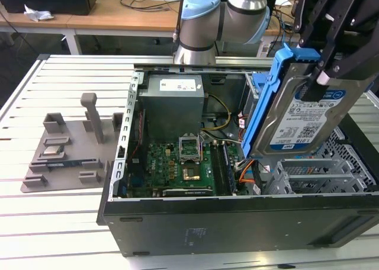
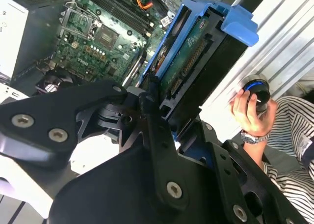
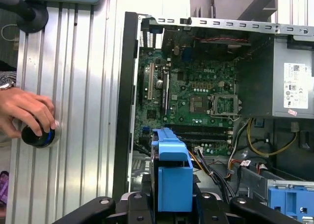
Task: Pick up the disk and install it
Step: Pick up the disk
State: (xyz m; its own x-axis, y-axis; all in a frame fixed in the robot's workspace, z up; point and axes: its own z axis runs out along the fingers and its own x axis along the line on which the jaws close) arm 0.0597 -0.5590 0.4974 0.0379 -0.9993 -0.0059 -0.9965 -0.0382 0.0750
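Observation:
The disk (image 1: 302,119), a silver-grey drive with a blue-and-white label in a bright blue bracket, hangs upright and tilted above the open computer case (image 1: 237,225), over its end on the exterior view's right. My gripper (image 1: 315,80) comes down from above and is shut on the disk's upper part, black fingers on both faces. The second wrist view looks along the disk (image 2: 191,57) from behind my gripper (image 2: 164,113), with the motherboard beneath. In the first wrist view the disk's blue bracket edge (image 3: 171,170) stands out of my gripper (image 3: 171,207) above the case floor.
Inside the case are a green motherboard (image 1: 177,163), a grey power supply box (image 1: 174,101) and loose cables (image 1: 246,169). A grey fixture plate (image 1: 65,151) with upright posts lies on the slatted table at the exterior view's left. A person's hand (image 3: 27,108) holds a black-and-blue knob (image 3: 37,135) beside the case.

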